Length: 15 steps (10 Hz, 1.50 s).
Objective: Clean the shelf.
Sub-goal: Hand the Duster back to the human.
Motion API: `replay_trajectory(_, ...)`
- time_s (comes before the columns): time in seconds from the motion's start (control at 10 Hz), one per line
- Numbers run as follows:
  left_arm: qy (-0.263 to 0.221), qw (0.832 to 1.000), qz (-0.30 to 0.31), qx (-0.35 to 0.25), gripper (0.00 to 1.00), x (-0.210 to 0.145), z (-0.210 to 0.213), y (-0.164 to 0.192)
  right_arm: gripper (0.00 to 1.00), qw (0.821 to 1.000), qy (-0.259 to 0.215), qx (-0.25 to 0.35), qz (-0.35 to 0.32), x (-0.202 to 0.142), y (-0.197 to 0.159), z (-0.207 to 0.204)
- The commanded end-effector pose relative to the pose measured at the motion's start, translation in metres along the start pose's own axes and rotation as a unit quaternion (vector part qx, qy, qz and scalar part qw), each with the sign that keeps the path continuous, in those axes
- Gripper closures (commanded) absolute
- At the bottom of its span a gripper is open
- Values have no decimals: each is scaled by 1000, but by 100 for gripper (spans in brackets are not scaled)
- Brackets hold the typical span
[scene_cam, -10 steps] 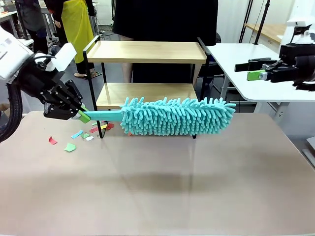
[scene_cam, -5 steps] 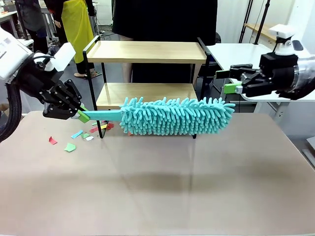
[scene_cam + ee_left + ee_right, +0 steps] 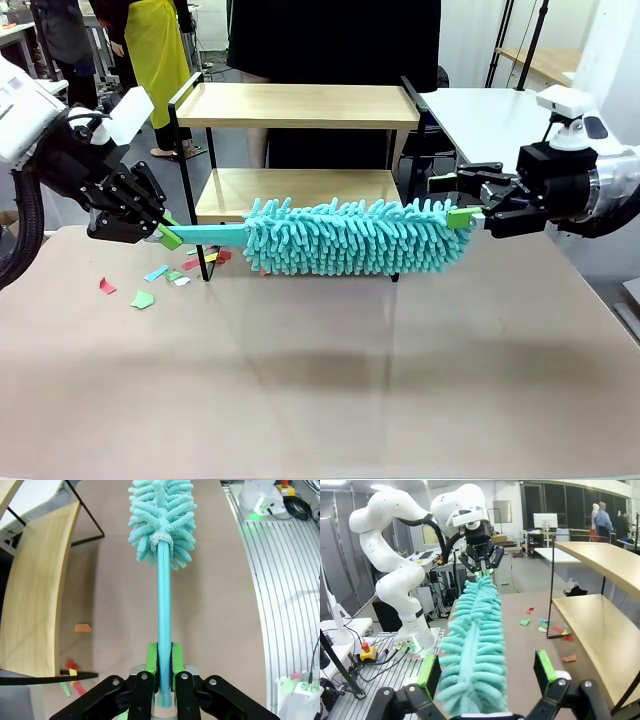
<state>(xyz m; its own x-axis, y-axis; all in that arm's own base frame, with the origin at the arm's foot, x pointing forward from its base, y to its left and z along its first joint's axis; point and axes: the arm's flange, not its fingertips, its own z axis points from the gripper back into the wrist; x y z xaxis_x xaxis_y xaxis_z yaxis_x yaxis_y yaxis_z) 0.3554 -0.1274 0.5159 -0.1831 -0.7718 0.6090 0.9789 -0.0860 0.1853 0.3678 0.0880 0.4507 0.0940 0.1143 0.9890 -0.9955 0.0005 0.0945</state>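
With paper scraps [image 3: 150, 285] swept off the shelf [image 3: 300, 190], the left gripper [image 3: 165, 235] pinches the duster [image 3: 350, 238] while the right gripper [image 3: 462, 200], spread, brackets its tip.

The duster [image 3: 355, 237] hides the shelf [image 3: 300, 190]'s lower front edge in the front view.

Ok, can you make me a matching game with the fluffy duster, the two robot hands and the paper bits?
Things:
1. duster
2. left gripper
3. right gripper
4. paper scraps

States:
A. jaws open around the fluffy tip
B. lying on the table by the shelf leg
C. shut on the handle
D. held level in front of the lower board

Pairs: 1-D, 2-C, 3-A, 4-B
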Motion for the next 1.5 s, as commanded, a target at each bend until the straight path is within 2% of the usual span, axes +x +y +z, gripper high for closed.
replay_trajectory(0.0, -13, 1000, -6, 2, 86, 0, 2, -2, 0, 1000, 3, 1, -4, -3, 11, -2)
replay_trajectory(0.9, -13, 1000, -6, 2, 86, 0, 2, -2, 0, 999, 16, 22, -21, -32, 6, -29)
replay_trajectory(1.2, -13, 1000, -6, 2, 86, 0, 2, -2, 0, 1000, 3, 19, -22, -37, 3, -31)
replay_trajectory(1.3, -13, 1000, -6, 2, 86, 0, 2, -2, 59, 1000, -3, 16, -21, -37, 3, -31)
replay_trajectory(1.4, -13, 1000, -6, 2, 86, 0, 2, -2, 60, 1000, -3, 15, -21, -37, 3, -31)
